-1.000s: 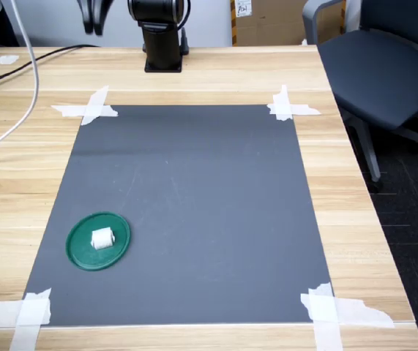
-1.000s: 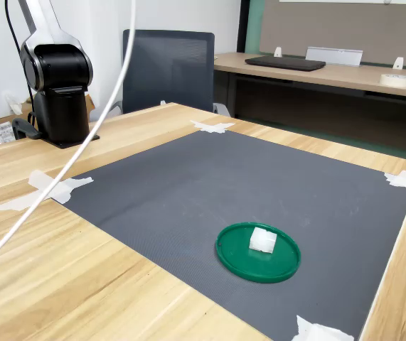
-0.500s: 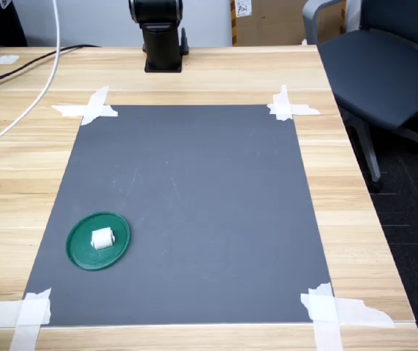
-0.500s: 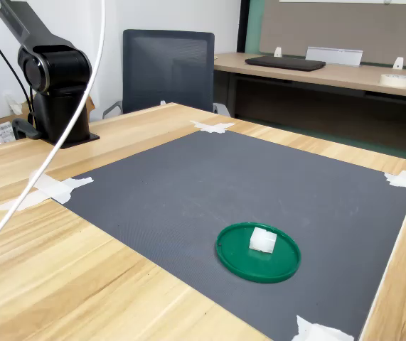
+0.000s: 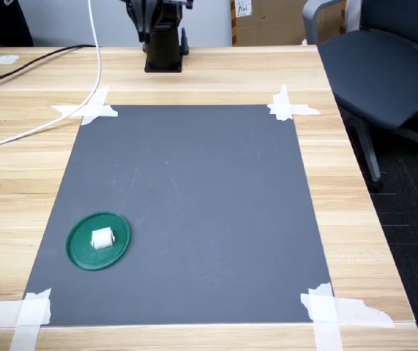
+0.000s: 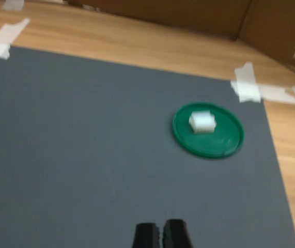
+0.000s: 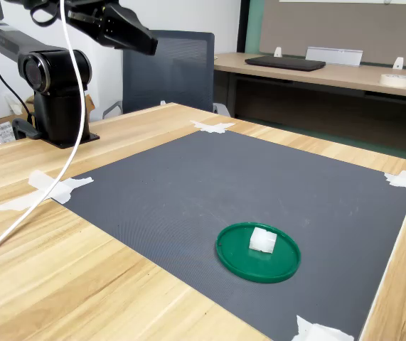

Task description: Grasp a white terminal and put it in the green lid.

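White terminal [image 5: 102, 238] sits inside the green lid [image 5: 84, 257]; gripper [image 6: 161, 233], fingertips nearly together and empty, risks dislodging it only by descending again.

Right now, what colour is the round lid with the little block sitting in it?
Dark green. The lid shows best in the first exterior view, with the white block resting inside it.

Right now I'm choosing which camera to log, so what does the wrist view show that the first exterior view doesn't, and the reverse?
Only the wrist view clearly shows the gripper's fingertips, close together above the dark mat. Only the first exterior view shows the arm's base, the office chair and a white cable. Both show the white terminal lying in the green lid, plus the mat's taped corners.
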You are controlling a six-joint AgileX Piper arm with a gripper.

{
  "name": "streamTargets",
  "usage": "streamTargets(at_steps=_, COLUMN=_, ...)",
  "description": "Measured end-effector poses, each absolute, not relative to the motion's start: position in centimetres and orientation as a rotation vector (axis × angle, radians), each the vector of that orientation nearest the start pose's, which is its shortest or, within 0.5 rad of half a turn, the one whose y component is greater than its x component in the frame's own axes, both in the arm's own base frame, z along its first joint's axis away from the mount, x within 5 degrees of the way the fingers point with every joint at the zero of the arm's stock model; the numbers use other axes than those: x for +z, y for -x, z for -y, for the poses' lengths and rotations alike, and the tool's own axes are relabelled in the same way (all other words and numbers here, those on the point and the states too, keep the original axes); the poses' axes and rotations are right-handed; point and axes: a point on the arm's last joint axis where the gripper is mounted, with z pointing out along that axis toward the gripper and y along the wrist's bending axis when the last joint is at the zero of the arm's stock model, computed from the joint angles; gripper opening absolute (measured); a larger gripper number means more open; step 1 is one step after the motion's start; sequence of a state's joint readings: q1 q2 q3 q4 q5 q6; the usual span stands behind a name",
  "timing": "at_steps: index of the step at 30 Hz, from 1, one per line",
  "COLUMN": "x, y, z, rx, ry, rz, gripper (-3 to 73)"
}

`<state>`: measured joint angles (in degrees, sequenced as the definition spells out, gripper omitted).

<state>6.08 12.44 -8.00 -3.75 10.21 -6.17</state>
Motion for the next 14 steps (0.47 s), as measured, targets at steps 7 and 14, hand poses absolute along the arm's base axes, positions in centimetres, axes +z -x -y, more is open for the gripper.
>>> streamTargets(at_steps=7, x=22.4, y=-6.1, z=-0.6, rx=-0.035, ry=0.204, rz=-1.662, gripper=-2.8)
streamTargets(at_steps=14, x=21.0, y=-5.5, z=-0.5, rx=-0.036, ry=0.201, rz=-1.635, gripper=-2.8)
